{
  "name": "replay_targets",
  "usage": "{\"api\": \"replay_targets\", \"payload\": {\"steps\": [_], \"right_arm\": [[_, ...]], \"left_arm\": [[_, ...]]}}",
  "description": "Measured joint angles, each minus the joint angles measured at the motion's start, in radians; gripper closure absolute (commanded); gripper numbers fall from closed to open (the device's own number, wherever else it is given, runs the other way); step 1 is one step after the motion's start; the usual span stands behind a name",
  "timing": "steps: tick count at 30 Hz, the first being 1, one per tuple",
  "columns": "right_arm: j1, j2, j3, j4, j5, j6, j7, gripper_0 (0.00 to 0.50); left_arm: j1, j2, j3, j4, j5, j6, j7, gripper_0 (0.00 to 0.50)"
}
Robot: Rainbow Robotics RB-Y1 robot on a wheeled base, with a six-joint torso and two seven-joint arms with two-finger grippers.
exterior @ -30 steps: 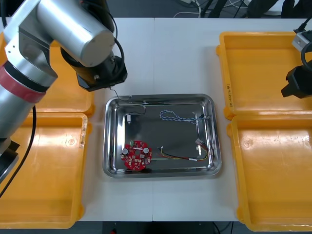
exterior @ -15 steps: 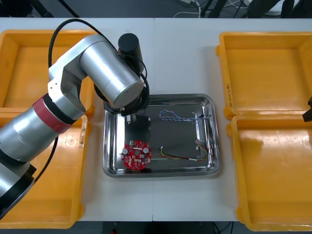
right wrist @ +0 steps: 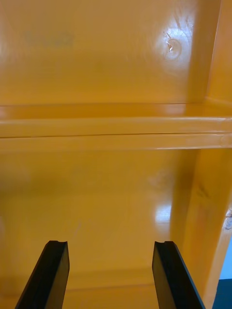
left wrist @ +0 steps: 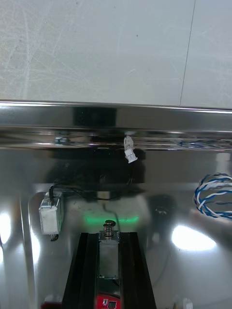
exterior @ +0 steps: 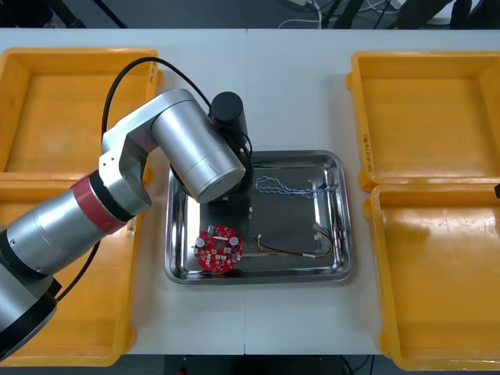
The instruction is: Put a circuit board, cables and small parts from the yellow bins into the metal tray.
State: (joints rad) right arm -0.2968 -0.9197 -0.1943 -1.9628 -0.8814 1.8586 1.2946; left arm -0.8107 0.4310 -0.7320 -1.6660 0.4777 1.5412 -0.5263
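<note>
The left gripper (left wrist: 108,237) is clamped on a small metal part (left wrist: 108,256), its black fingers (left wrist: 83,270) kept apart only by the part's width. It sits low over the metal tray (left wrist: 116,116), near the tray's far-left corner; whether the part touches the tray floor cannot be told. In the front view the left arm (exterior: 199,160) reaches in over the tray's left rim. A second small metal part (left wrist: 50,215), trailing a thin black cable (left wrist: 92,194), lies on the tray floor close by, nearer the tray's left wall. The red circuit board (exterior: 219,248) lies in the tray's near-left corner, the twisted blue and white cable (exterior: 281,186) along its far side, and the red and yellow cable (exterior: 293,251) toward its near-right corner. The right gripper (right wrist: 111,251) hangs with its fingers spread wide over the yellow bins (right wrist: 96,58) to the right of the tray
</note>
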Motion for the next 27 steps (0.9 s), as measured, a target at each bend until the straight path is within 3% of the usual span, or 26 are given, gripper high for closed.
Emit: {"api": "replay_targets", "payload": {"steps": [6,7,8,9,17,27], "right_arm": [[0.022,0.0,0.0,0.0,0.0,-0.045,-0.12,0.0],[0.025,0.0,0.0,0.0,0.001,-0.048,-0.12,0.0],[0.029,0.0,0.0,0.0,0.001,-0.055,-0.12,0.0],[0.033,0.0,0.0,0.0,0.001,-0.065,-0.12,0.0],[0.082,0.0,0.0,0.0,0.0,-0.152,-0.12,0.0],[0.106,-0.004,0.0,0.0,-0.003,-0.169,-0.113,0.0]], "left_arm": [[0.0,-0.003,-0.004,0.026,-0.009,-0.029,0.0,0.494],[0.0,-0.004,-0.004,0.027,-0.01,-0.03,0.0,0.448],[0.0,-0.004,-0.004,0.027,-0.01,-0.031,0.0,0.019],[0.0,-0.004,-0.004,0.027,-0.01,-0.032,0.0,0.0],[0.0,-0.005,-0.004,0.028,-0.01,-0.042,0.0,0.0],[0.0,-0.004,-0.004,0.029,-0.011,-0.045,0.0,0.0]]}}
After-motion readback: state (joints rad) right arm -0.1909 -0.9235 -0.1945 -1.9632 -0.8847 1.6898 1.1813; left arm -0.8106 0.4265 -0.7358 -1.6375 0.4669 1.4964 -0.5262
